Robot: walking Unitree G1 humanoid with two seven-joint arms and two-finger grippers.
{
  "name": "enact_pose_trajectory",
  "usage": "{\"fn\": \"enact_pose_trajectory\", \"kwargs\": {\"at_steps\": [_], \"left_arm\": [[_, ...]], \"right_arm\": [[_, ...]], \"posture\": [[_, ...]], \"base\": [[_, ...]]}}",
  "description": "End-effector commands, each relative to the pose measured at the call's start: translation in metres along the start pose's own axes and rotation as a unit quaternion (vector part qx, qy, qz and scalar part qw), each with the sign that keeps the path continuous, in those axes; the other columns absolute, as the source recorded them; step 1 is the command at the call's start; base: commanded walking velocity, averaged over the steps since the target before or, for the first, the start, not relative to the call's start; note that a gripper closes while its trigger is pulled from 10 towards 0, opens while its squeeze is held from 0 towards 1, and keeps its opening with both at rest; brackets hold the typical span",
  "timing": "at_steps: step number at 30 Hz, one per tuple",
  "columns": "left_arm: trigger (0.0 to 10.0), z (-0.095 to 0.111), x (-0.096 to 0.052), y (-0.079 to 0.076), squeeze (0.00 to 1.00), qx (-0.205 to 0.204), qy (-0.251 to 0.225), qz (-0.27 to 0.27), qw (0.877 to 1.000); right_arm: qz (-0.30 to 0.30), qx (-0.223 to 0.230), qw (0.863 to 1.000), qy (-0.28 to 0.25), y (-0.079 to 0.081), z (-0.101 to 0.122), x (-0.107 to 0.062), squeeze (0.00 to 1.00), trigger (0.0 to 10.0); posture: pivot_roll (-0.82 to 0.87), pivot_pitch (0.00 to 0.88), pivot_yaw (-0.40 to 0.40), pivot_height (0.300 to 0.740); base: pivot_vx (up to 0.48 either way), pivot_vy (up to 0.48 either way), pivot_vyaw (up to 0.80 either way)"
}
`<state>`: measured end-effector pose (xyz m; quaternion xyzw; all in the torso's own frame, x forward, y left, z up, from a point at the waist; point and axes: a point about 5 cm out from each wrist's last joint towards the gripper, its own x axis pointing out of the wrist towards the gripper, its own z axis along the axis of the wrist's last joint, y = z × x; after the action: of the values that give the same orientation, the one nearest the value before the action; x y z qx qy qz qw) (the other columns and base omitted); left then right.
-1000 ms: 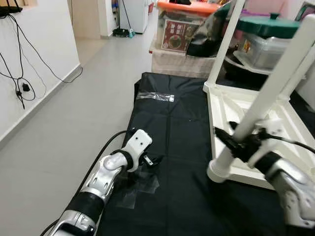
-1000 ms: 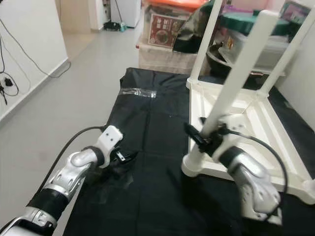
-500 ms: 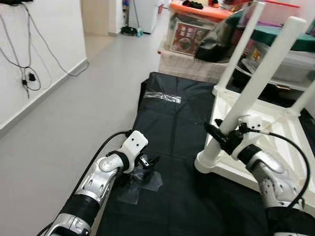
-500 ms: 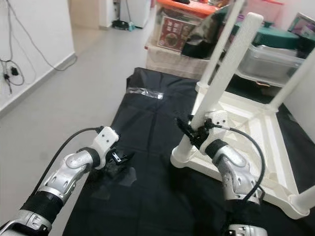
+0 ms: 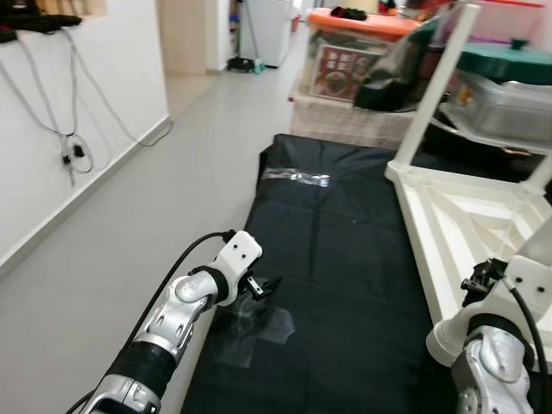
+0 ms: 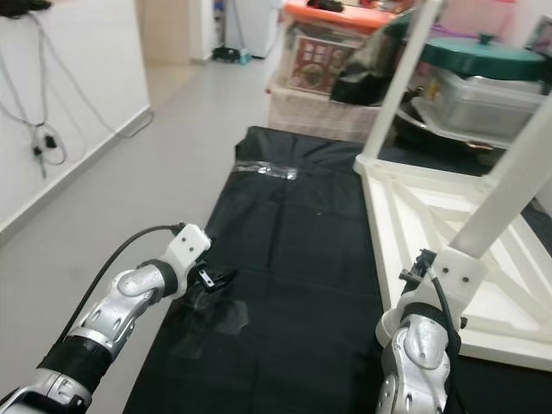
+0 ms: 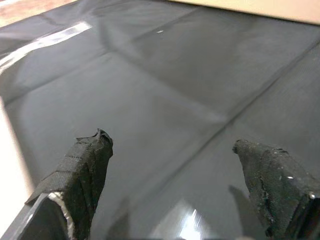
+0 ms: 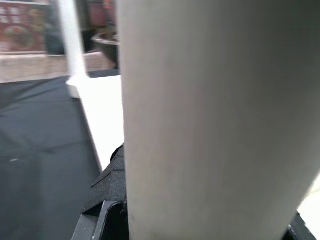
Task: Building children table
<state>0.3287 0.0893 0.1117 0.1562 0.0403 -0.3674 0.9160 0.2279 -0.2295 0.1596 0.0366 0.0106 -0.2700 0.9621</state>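
Right wrist view: right gripper (image 6: 429, 274) clasps the near table leg (image 8: 220, 115) just above its base, lower right. Left gripper (image 7: 175, 165) hovers spread over the black sheet (image 5: 345, 259). Beyond, the upturned white table (image 6: 448, 216) looks light, rigid, smooth; grip legs low.

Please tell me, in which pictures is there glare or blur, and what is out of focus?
Left wrist view: bright glare on the black mat, fingertips fairly sharp. Right wrist view: the white table leg is very near and soft, background blurred. Right eye view: boxes at the back slightly blurred.
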Motion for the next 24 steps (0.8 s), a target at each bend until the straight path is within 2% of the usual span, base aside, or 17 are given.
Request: {"fn": "enact_pose_trajectory", "kwargs": {"at_steps": [1,3,4,5,6,7,9,10,12,13,15,16,18,19,20,23,24], "left_arm": [[10.0,-0.001,0.003,-0.005,0.00,0.003,0.004,-0.013,1.000],[10.0,0.000,0.004,-0.005,0.00,0.004,0.004,-0.014,1.000],[10.0,0.001,0.004,-0.004,0.00,0.002,0.002,-0.011,1.000],[10.0,0.001,0.004,-0.004,0.00,0.002,0.002,-0.011,1.000],[10.0,0.001,0.003,-0.004,0.00,0.000,0.001,-0.008,1.000],[10.0,-0.001,0.002,-0.004,0.00,-0.001,0.002,-0.006,1.000],[10.0,-0.002,0.002,-0.005,0.00,-0.003,0.002,-0.004,1.000],[10.0,-0.002,0.002,-0.006,0.00,-0.003,0.004,-0.004,1.000],[10.0,-0.001,0.003,-0.005,0.00,-0.002,0.002,-0.002,1.000],[10.0,-0.001,0.003,-0.005,0.00,-0.002,0.002,-0.002,1.000],[10.0,0.001,0.006,-0.004,0.00,-0.001,-0.001,-0.001,1.000],[10.0,0.001,0.006,-0.004,0.00,-0.001,-0.001,-0.001,1.000],[10.0,0.003,0.009,-0.005,0.00,0.000,-0.005,-0.001,1.000],[10.0,0.003,0.009,-0.005,0.00,0.000,-0.005,-0.001,1.000],[10.0,0.005,0.011,-0.005,0.00,-0.001,-0.007,0.000,1.000],[10.0,0.005,0.011,-0.005,0.00,0.000,-0.008,0.002,1.000],[10.0,0.005,0.010,-0.005,0.00,0.000,-0.008,0.003,1.000]], "right_arm": [[0.046,0.024,0.998,0.033,0.016,-0.009,-0.006,0.00,10.0],[0.070,0.036,0.997,0.021,0.021,-0.004,-0.007,0.00,10.0],[0.098,0.043,0.994,-0.001,0.019,0.010,0.000,1.00,10.0],[0.098,0.043,0.994,-0.001,0.019,0.010,0.000,1.00,10.0],[0.129,0.048,0.990,-0.019,0.014,0.024,0.009,0.91,10.0],[0.164,0.038,0.985,-0.050,0.007,0.042,0.019,0.00,10.0],[0.186,0.030,0.980,-0.070,0.002,0.055,0.024,0.00,10.0],[0.232,0.012,0.969,-0.085,-0.001,0.062,0.025,0.00,10.0],[0.345,-0.024,0.935,-0.076,-0.001,0.060,0.024,0.00,10.0],[0.345,-0.024,0.935,-0.076,-0.001,0.060,0.024,0.00,10.0],[0.401,-0.054,0.913,-0.054,0.000,0.050,0.026,0.00,10.0],[0.401,-0.054,0.913,-0.054,0.000,0.050,0.026,0.00,10.0],[0.455,-0.071,0.888,-0.011,0.008,0.031,0.029,0.00,10.0],[0.455,-0.071,0.888,-0.011,0.008,0.031,0.029,0.00,10.0],[0.483,-0.074,0.872,0.016,0.012,0.022,0.032,0.00,10.0],[0.500,-0.084,0.862,0.024,0.018,0.015,0.037,0.00,10.0],[0.522,-0.082,0.849,0.022,0.025,0.013,0.039,0.00,5.6]], "posture": [[0.08,0.000,-0.096,0.740],[0.08,0.000,-0.096,0.740],[0.09,0.000,-0.107,0.740],[0.09,0.000,-0.107,0.740],[0.09,0.000,-0.108,0.740],[0.09,0.000,-0.113,0.740],[0.09,0.000,-0.113,0.740],[0.10,0.000,-0.118,0.740],[0.10,0.000,-0.121,0.740],[0.10,0.000,-0.121,0.740],[0.10,0.000,-0.122,0.740],[0.10,0.000,-0.122,0.740],[0.11,0.000,-0.132,0.740],[0.11,0.000,-0.132,0.740],[0.11,0.000,-0.133,0.740],[0.13,0.000,-0.142,0.740],[0.14,0.000,-0.145,0.740]], "base": [[0.000,0.000,0.00],[0.000,0.000,0.00],[0.000,0.000,0.00],[0.000,0.000,0.00],[0.000,0.000,0.00],[0.000,0.000,0.00],[0.000,0.000,0.00],[0.000,0.000,0.00],[0.000,0.000,0.00],[0.000,0.000,0.00],[0.000,0.000,0.00],[0.000,0.000,0.00],[0.000,0.000,0.00],[0.000,0.000,0.00],[0.000,0.000,0.00],[0.000,0.000,0.00],[0.000,0.000,0.00]]}}
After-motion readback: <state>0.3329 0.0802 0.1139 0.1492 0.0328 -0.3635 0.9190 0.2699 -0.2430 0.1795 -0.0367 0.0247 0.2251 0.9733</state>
